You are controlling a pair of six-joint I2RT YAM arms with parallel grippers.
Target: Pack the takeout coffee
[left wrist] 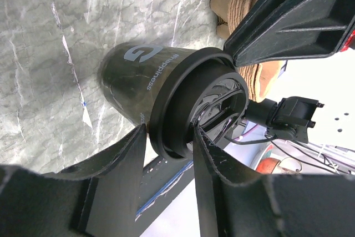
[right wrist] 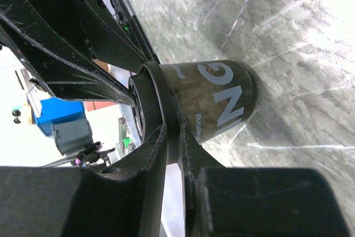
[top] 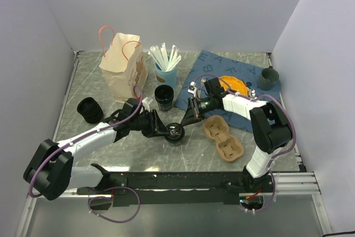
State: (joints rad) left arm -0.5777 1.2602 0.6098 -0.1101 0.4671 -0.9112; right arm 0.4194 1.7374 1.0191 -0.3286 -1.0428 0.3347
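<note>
Lifting by the lid [left wrist: 183, 76] alone could pop it off and spill the drink, since both grippers sit on its rim rather than the cup wall. Opposed pulls could also tip it. The takeout coffee [top: 176, 133] stands mid-tabletop [top: 138, 154], near the pulp cup carrier [top: 223, 137], with its long axis vertical and lid upward. The left gripper [left wrist: 169, 137] pinches the lid's rim. The right gripper [right wrist: 173, 137] stands narrow astride that rim; whether it bites I cannot tell.

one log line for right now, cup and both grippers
lidded cup: upright, lid on | left gripper: shut on lid rim | right gripper: shut on lid rim, opposite side | cup carrier: empty
</note>
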